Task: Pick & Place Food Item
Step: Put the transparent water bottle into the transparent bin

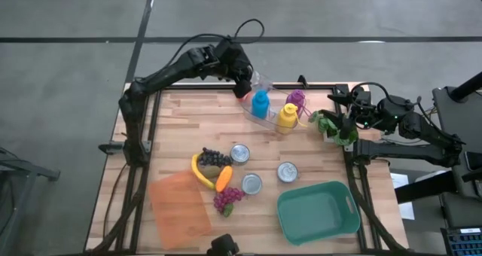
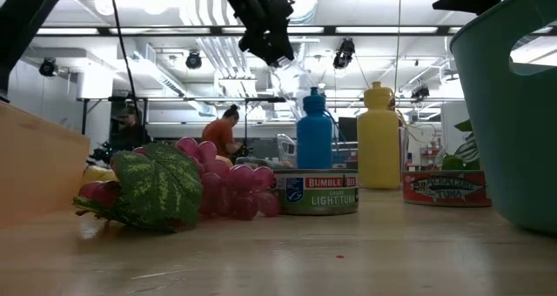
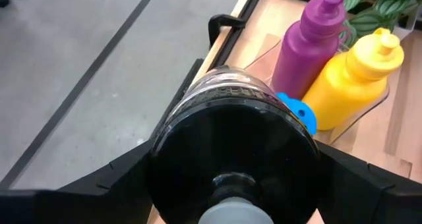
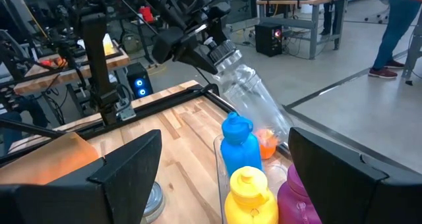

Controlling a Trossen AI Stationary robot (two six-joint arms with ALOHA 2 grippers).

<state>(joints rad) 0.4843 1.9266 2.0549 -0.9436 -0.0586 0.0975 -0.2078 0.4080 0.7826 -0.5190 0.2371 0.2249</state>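
The left hand [image 1: 245, 81] is raised over the far edge of the tabletop [image 1: 181, 113], clamped around the cap end of a clear bottle [image 4: 254, 95]. The bottle hangs tilted, its base down toward the clear tray [image 1: 265, 119] and touching or just above it; which, cannot be told. Something orange [image 4: 266, 143] shows near the bottle's lower end.

On the near left of the tabletop lies an orange board [image 1: 179, 205]. Beside it sit a banana [image 1: 200, 175], dark grapes [image 1: 215, 159], a carrot [image 1: 224, 178] and red grapes [image 1: 227, 199], grouped close together. Three tins [image 1: 239, 153] stand just to their right.

In the clear tray stand a blue bottle [image 1: 260, 103], a yellow bottle [image 1: 287, 117] and a purple bottle [image 1: 295, 99], all upright and close together. A teal bin [image 1: 317, 209] rests at the near right.

The right hand [image 1: 337, 123] hovers at the right edge of the tabletop, fingers spread and holding nothing, just beside a leafy green item [image 1: 328, 125].

A person [image 2: 224, 131] is seated in the room behind.
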